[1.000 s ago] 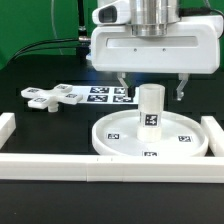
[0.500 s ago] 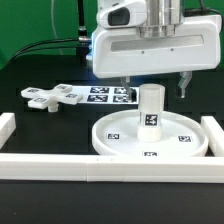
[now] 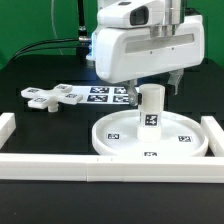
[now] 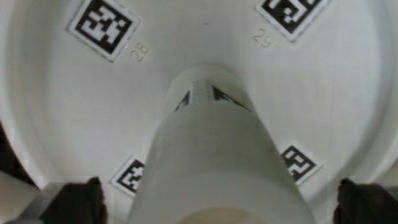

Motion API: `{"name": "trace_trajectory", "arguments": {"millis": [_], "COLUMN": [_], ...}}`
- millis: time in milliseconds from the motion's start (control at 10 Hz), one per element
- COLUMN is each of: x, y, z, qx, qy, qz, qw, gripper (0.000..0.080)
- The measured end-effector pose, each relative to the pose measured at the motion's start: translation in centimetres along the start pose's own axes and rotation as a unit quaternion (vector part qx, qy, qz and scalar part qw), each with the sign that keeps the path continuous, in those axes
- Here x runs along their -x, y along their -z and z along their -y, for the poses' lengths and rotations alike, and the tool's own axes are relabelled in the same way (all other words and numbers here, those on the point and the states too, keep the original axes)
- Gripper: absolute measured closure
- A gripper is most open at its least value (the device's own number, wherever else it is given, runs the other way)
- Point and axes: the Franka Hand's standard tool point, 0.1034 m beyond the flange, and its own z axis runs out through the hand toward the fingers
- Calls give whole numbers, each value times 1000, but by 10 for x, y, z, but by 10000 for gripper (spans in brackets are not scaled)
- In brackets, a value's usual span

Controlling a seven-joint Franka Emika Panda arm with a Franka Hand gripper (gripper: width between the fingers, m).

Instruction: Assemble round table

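The wide rimmed disc (image 3: 112,143) lies flat on the table with the short cylinder post (image 3: 150,108) standing upright on its central hub. My gripper (image 3: 153,84) hangs open just above the post's top, one finger on each side, touching nothing. The cross-shaped piece (image 3: 52,96) lies flat on the exterior view's left. In the wrist view the post (image 4: 217,140) rises from the disc (image 4: 178,45) toward the camera. The gripper (image 4: 222,205) straddles the post, with its dark fingertips (image 4: 80,200) well apart from the post's sides.
White border rails run along the front (image 3: 100,166), the exterior view's left (image 3: 7,126) and right (image 3: 212,132). The marker board (image 3: 104,93) lies behind the disc, between the cross piece and the gripper. Black cables lie at the back left.
The gripper has turned over the post, and its finger on the exterior view's right now sits higher. The post, disc and cross piece have not moved.
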Motion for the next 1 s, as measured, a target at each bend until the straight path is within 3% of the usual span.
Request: {"name": "trace_trajectory", "arguments": {"millis": [400, 1000], "x": [-4, 0], "y": [1, 1], "z": [3, -1], "qx": [0, 4], "qy": [158, 341], "qz": [14, 25], "qw": [987, 940], "gripper": [151, 151]}}
